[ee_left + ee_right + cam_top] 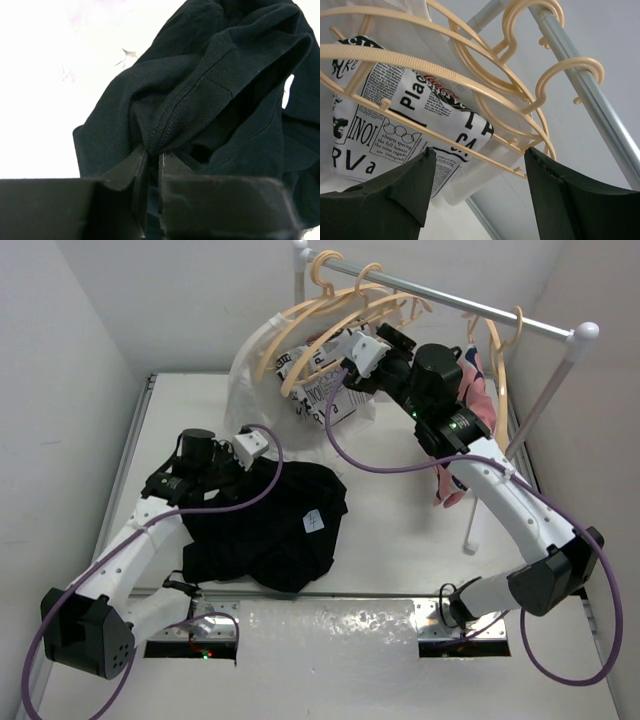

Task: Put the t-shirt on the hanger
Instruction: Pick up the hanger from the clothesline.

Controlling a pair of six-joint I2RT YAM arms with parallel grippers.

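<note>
The black t-shirt lies crumpled on the white table, its small white label facing up. My left gripper is shut on a fold of the t-shirt's hem at its upper left edge; in the left wrist view the jaws pinch the stitched edge. Several pale tan hangers hang from the metal rail. My right gripper is open, raised right at the hangers; in the right wrist view the lower bar of one hanger crosses between its fingertips.
A white newsprint-lettered garment hangs on the rail's left end behind the hangers. A pink-and-navy garment hangs at the right. The rail's white post stands at the right, another post at the back.
</note>
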